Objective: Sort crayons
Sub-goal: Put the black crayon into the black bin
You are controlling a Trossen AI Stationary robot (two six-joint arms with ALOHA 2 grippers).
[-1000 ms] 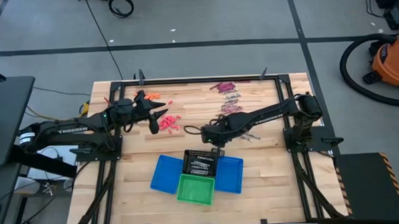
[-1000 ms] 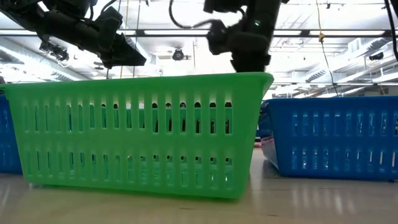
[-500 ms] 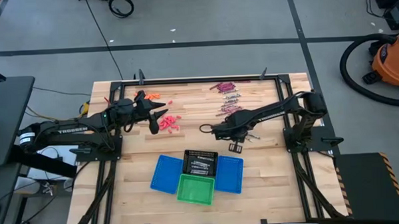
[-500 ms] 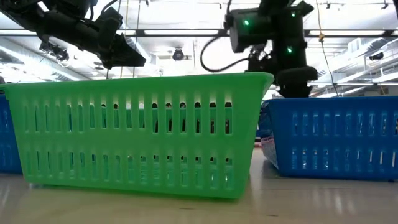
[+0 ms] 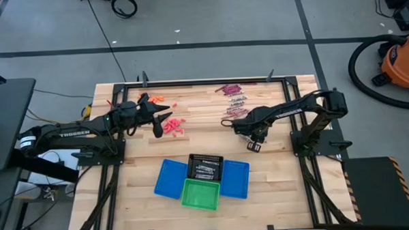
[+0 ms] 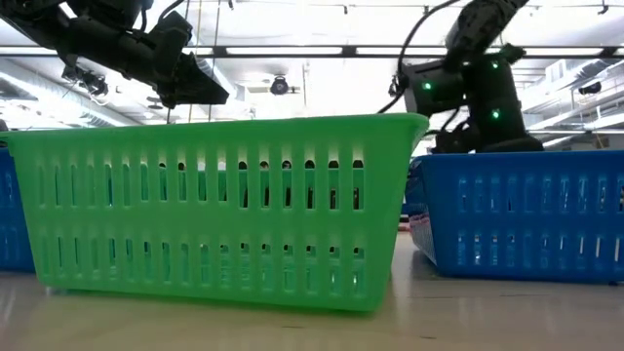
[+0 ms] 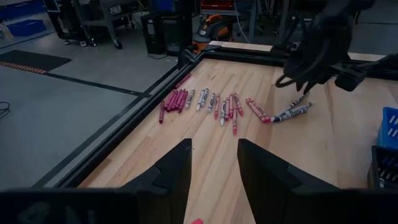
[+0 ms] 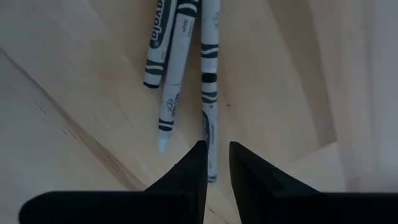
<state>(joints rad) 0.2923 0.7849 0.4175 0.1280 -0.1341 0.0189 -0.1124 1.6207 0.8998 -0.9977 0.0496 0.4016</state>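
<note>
Three silvery-grey crayons (image 8: 186, 68) lie side by side on the wooden table. My right gripper (image 8: 217, 165) points down over them, open by a narrow gap, its fingertips on either side of the near end of one crayon (image 8: 209, 118). In the high view it is right of the table's middle (image 5: 252, 140). Maroon and grey crayons (image 5: 232, 93) lie in rows at the far edge. Short pink pieces lie left of centre. My left gripper (image 5: 165, 120) hovers open by them and holds nothing (image 7: 214, 155).
A black basket (image 5: 206, 167) with grey crayons in it stands near the front, flanked by two blue baskets (image 5: 169, 179) (image 5: 236, 179). A green basket (image 5: 200, 194) stands in front of the black one. A dark metal frame (image 5: 203, 81) borders the table.
My right gripper has swung from above the black basket toward the table's right edge and come down over the grey crayons, tipping to point straight down.
</note>
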